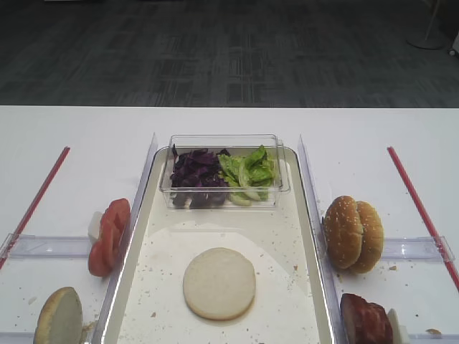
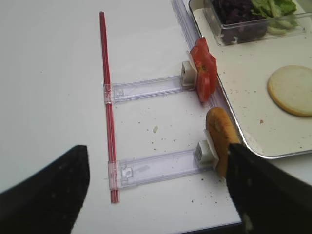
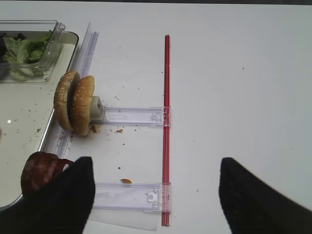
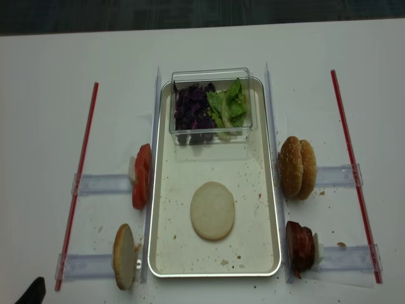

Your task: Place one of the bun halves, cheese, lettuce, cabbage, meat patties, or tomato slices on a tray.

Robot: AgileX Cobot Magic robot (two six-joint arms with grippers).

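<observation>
A metal tray (image 4: 269, 209) lay in the middle of the white table (image 4: 50, 95), its pale floor dotted with crumbs. One bun half (image 4: 212, 210) rested flat on the tray, cut face up, a little nearer than the middle and clear of the rim on every side. At the tray's far end stood a clear plastic tub (image 4: 212, 76) with purple cabbage (image 4: 192, 113) in its left part and green lettuce (image 4: 229, 107) in its right, the two touching.

Left of the tray, the tomato slices (image 4: 141, 176) stood on edge in a row against a clear plastic holder (image 4: 101, 184). Nearer, a second bun half (image 4: 124, 256) stood on edge just beside the tray's left rim. Right of the tray, two sesame buns (image 4: 297, 167) stood on edge side by side, and nearer than them the meat patties (image 4: 300, 247) also stood upright. A red strip (image 4: 79, 177) ran along the table far out on the left, and another red strip (image 4: 354, 177) on the right.

The left gripper (image 2: 158, 187) hung over the near left part of the table, its fingers (image 2: 53, 195) spread wide with nothing between them. The right gripper (image 3: 153, 187) hung over the near right part, its fingers (image 3: 63, 200) likewise wide apart and empty, the left one well clear of the patties.
</observation>
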